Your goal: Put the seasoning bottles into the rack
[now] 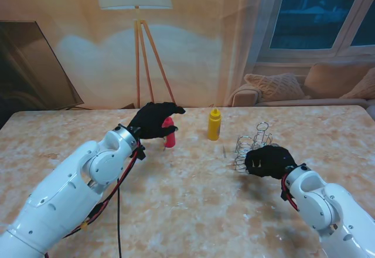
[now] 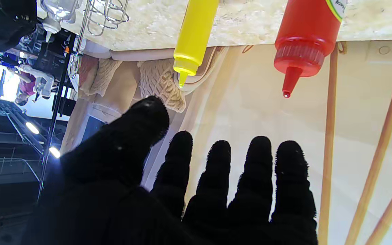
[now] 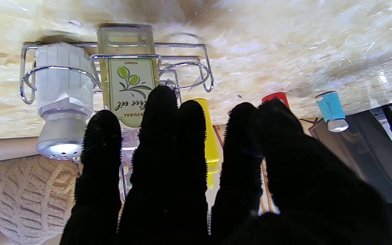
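Observation:
A red squeeze bottle (image 1: 170, 136) stands upright at the far middle of the table, with a yellow squeeze bottle (image 1: 214, 124) to its right. My left hand (image 1: 153, 121) hovers just left of the red bottle (image 2: 305, 37), open, fingers spread, holding nothing. The wire rack (image 1: 252, 142) stands on the right. In the right wrist view the wire rack (image 3: 182, 73) holds a white shaker (image 3: 61, 102) and an olive oil bottle (image 3: 128, 81). My right hand (image 1: 268, 160) is on the rack's near side, open, fingers stretched toward it. A blue-labelled shaker (image 3: 330, 109) stands beyond the red bottle.
The marble table (image 1: 187, 199) stretches wide between my arms. Beyond its far edge are a floor lamp (image 1: 138, 47) on a wooden tripod and a sofa with cushions (image 1: 275, 86).

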`<action>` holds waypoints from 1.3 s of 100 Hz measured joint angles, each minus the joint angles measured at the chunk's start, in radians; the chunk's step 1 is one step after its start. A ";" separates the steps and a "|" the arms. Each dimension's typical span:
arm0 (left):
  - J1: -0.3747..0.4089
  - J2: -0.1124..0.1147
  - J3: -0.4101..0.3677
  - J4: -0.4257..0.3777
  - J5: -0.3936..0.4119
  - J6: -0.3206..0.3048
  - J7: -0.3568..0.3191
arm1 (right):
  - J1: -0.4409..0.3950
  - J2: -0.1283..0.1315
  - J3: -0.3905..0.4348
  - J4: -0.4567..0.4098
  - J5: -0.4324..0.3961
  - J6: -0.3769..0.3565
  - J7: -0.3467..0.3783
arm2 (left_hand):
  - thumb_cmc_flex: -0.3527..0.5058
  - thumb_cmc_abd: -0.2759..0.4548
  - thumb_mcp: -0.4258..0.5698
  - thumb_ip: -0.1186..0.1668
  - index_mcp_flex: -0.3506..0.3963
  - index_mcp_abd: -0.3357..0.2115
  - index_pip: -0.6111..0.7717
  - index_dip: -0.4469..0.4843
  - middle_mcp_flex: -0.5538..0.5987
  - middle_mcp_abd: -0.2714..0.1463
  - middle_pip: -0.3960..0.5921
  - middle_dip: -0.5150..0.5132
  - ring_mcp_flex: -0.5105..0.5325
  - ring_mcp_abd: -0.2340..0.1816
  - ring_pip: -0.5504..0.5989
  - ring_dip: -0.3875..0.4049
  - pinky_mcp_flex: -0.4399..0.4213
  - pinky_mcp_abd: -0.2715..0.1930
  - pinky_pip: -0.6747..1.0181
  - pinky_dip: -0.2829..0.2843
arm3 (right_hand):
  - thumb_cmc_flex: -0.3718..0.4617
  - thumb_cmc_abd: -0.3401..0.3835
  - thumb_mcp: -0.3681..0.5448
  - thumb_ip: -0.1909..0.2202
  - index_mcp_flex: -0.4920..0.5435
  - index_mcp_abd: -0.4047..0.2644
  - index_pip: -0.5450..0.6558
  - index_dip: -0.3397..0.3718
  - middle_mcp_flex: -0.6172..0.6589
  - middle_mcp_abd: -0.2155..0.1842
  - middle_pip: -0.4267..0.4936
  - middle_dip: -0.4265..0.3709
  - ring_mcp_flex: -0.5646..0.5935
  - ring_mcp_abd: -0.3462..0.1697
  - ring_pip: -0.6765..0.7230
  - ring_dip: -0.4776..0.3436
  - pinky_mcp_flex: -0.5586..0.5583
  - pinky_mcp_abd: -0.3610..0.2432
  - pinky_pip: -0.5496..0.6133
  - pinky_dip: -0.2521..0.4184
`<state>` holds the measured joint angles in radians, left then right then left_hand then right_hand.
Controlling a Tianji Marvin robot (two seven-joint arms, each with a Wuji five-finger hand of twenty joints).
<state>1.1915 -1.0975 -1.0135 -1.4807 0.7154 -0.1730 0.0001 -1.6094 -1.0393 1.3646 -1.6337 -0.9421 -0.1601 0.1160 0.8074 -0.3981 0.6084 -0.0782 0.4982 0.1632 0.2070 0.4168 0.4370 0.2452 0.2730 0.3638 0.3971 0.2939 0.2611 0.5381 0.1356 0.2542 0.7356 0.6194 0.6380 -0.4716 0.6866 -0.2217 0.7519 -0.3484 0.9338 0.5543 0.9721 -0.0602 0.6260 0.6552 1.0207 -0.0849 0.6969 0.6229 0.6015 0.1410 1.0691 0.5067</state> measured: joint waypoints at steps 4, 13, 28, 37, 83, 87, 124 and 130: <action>-0.016 0.000 0.019 0.015 0.000 0.001 0.002 | 0.002 0.000 -0.001 0.001 0.001 0.000 0.002 | -0.013 -0.005 0.010 0.000 -0.021 -0.001 -0.011 -0.010 -0.027 -0.001 -0.013 -0.010 -0.023 -0.005 -0.012 -0.010 -0.008 -0.004 -0.010 -0.017 | 0.000 0.000 0.000 0.000 0.000 0.000 0.000 0.000 0.000 0.000 0.000 0.000 0.000 0.000 0.000 0.000 0.000 0.000 0.000 0.000; -0.053 0.000 0.058 0.049 0.008 0.009 0.003 | 0.004 0.000 -0.002 0.001 0.002 0.001 0.005 | -0.047 -0.023 0.034 0.000 -0.060 -0.001 -0.035 -0.033 -0.075 -0.001 -0.040 -0.026 -0.064 -0.007 -0.037 -0.044 -0.033 -0.004 -0.029 -0.043 | 0.000 0.000 0.000 0.000 0.000 0.000 0.000 0.000 0.000 0.000 0.000 0.000 0.000 0.000 0.000 0.000 0.000 0.000 0.000 0.000; -0.090 -0.004 0.079 0.091 0.066 0.031 0.004 | 0.003 0.000 -0.001 0.001 0.001 0.004 0.005 | -0.105 -0.078 0.074 0.000 -0.100 -0.004 -0.063 -0.048 -0.128 0.012 -0.081 -0.052 -0.126 -0.007 -0.065 -0.093 -0.074 0.010 -0.083 -0.081 | 0.000 0.000 0.000 0.000 0.000 0.000 0.000 0.000 0.000 0.000 0.000 0.000 0.000 0.000 0.000 0.000 0.000 0.000 0.000 0.000; -0.107 -0.003 0.092 0.109 0.060 0.048 -0.007 | 0.003 0.000 -0.001 0.001 0.000 0.004 0.005 | -0.136 -0.092 0.085 0.000 -0.129 -0.053 -0.075 -0.048 -0.160 0.016 -0.103 -0.063 -0.144 0.023 -0.079 -0.096 -0.087 0.058 -0.098 -0.083 | 0.000 0.000 0.000 0.000 0.000 0.000 0.000 0.000 0.000 0.000 0.000 0.000 0.000 0.000 0.000 0.000 0.000 0.000 0.000 0.000; -0.256 -0.022 0.253 0.314 -0.024 0.090 -0.022 | 0.014 0.002 -0.009 0.007 -0.003 0.009 0.014 | -0.185 -0.143 0.149 -0.026 -0.153 -0.092 -0.075 -0.048 -0.207 0.028 -0.137 -0.072 -0.160 0.084 -0.089 -0.107 -0.066 0.131 -0.123 -0.061 | 0.000 0.000 0.000 0.000 0.000 0.000 0.000 0.000 0.000 0.000 0.000 0.000 0.000 0.000 0.000 0.000 -0.001 0.000 0.000 0.000; -0.264 -0.024 0.262 0.324 -0.029 0.090 -0.022 | 0.015 0.002 -0.010 0.008 -0.003 0.009 0.014 | -0.185 -0.154 0.158 -0.026 -0.153 -0.095 -0.075 -0.048 -0.207 0.028 -0.137 -0.072 -0.158 0.084 -0.089 -0.107 -0.061 0.131 -0.123 -0.060 | 0.000 0.000 0.000 0.000 0.000 0.000 0.000 0.000 0.000 0.000 0.000 0.000 0.000 0.000 0.000 0.000 -0.001 0.000 0.000 0.000; -0.329 -0.047 0.338 0.411 -0.074 0.099 -0.021 | 0.018 0.002 -0.012 0.011 -0.009 0.009 0.018 | -0.185 -0.174 0.186 -0.036 -0.152 -0.106 -0.074 -0.048 -0.208 0.022 -0.131 -0.072 -0.077 0.084 -0.025 -0.087 0.011 0.115 0.002 0.017 | 0.000 0.000 0.000 0.000 0.000 0.000 0.000 0.000 0.000 0.000 0.000 0.000 0.000 0.000 0.000 0.000 -0.002 0.000 0.000 0.000; -0.338 -0.050 0.351 0.423 -0.077 0.101 -0.021 | 0.019 0.003 -0.013 0.011 -0.010 0.009 0.018 | -0.185 -0.178 0.187 -0.040 -0.150 -0.106 -0.069 -0.048 -0.208 0.022 -0.121 -0.072 -0.052 0.080 -0.006 -0.060 0.025 0.107 0.033 0.036 | 0.000 0.000 0.000 0.000 0.000 0.000 0.000 0.000 0.000 0.000 0.000 0.000 0.000 0.000 0.000 0.000 -0.002 0.000 0.000 0.000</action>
<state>0.8536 -1.1474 -0.6625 -1.0575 0.6379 -0.0717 -0.0207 -1.5905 -1.0368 1.3518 -1.6226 -0.9517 -0.1506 0.1342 0.6225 -0.5761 0.7952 -0.1186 0.3479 0.0570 0.1377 0.3693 0.2295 0.2675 0.1515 0.2914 0.3452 0.3741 0.2553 0.4779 0.1605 0.3610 0.7686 0.6555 0.6380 -0.4716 0.6870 -0.2217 0.7519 -0.3483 0.9338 0.5542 0.9721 -0.0604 0.6260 0.6552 1.0207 -0.0850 0.6969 0.6229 0.5993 0.1412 1.0691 0.5067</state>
